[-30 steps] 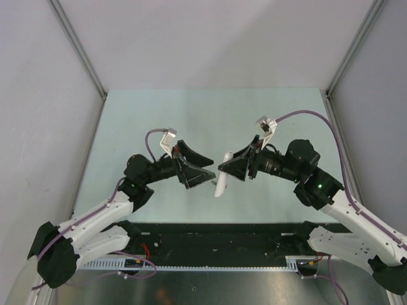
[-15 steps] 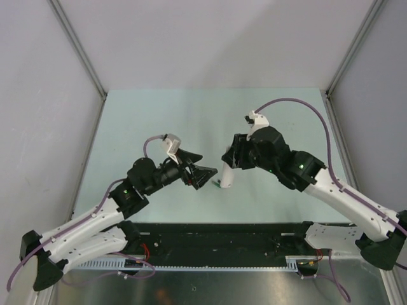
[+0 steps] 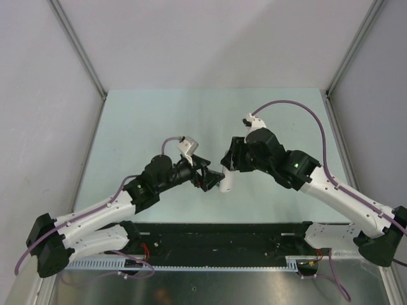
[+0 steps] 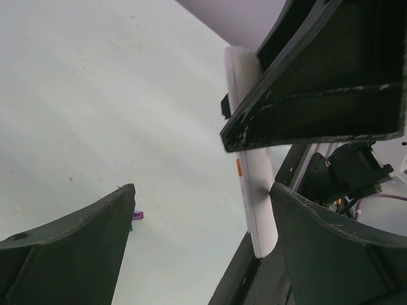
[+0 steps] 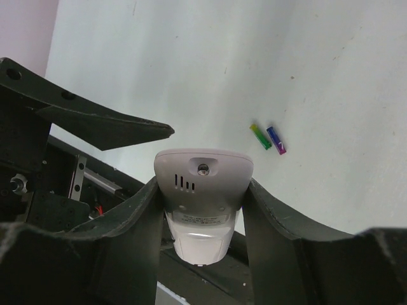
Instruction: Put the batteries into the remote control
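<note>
The pale green table [image 3: 159,121] lay under both arms, which met near its front middle. The right claw [image 5: 203,213] pinched the remote control [image 5: 202,181] between its two fingers. It held the white handset lengthwise, with one rounded end, marked by a screw and small slots, facing the wrist camera. The left claw [image 4: 200,222] was spread wide and gripped nothing. The remote control hung just beside one of its fingers, and whether they touched could not be told. The batteries [image 5: 261,138], one green and one purple, lay side by side on the table. They were apart from the remote control and peeked out beside the left claw's other finger.
</note>
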### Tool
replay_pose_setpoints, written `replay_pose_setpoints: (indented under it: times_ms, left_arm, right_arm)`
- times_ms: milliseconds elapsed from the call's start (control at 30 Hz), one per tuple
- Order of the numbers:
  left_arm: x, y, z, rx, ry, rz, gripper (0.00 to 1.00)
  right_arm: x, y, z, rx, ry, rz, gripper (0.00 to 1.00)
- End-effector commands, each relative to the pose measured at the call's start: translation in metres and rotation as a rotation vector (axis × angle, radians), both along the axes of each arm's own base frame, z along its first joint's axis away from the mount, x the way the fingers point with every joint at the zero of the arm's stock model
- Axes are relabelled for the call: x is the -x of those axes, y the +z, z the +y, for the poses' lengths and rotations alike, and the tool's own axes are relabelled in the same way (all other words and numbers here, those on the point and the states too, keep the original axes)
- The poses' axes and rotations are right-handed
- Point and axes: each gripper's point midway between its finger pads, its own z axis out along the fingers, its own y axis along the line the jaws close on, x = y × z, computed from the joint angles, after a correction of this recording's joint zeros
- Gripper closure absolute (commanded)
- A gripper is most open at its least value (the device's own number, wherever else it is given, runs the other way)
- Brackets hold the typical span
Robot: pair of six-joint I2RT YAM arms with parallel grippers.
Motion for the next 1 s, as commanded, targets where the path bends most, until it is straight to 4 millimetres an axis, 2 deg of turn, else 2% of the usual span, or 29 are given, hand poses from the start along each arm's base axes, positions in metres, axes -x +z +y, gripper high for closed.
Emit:
replay_pose_setpoints:
  times_ms: [0, 100, 267, 367, 433, 600, 733, 867, 967]
  left_arm:
    - [0.004, 0.046, -0.014, 0.127, -0.058, -0.09, 0.11]
    - [0.003, 0.055, -0.015, 0.184, -0.051, -0.09, 0.14]
    - [0.003, 0.056, -0.022, 0.198, -0.068, -0.079, 0.17]
    - [0.004, 0.049, -0.027, 0.187, -0.085, -0.064, 0.24]
    - [0.003, 0.045, -0.029, 0.183, -0.087, -0.051, 0.33]
    - [0.001, 0.046, -0.031, 0.2, -0.076, -0.052, 0.37]
    - [0.0, 0.051, -0.033, 0.218, -0.074, -0.063, 0.44]
    - [-0.001, 0.05, -0.034, 0.22, -0.074, -0.063, 0.59]
    - [-0.001, 0.047, -0.034, 0.219, -0.074, -0.056, 0.61]
  right_arm:
    - [-0.003, 0.028, 0.014, -0.087, -0.008, -0.043, 1.0]
    - [-0.005, 0.033, 0.013, -0.1, -0.033, -0.056, 1.0]
    - [-0.007, 0.03, 0.015, -0.103, -0.047, -0.048, 1.0]
    - [-0.007, 0.029, 0.016, -0.104, -0.058, -0.046, 1.0]
    - [-0.007, 0.03, 0.017, -0.109, -0.064, -0.047, 1.0]
    - [-0.006, 0.036, 0.023, -0.138, -0.067, -0.053, 1.0]
    - [-0.006, 0.034, 0.027, -0.144, -0.071, -0.045, 1.0]
    - [-0.005, 0.032, 0.029, -0.144, -0.068, -0.042, 1.0]
    - [-0.005, 0.033, 0.029, -0.148, -0.073, -0.038, 1.0]
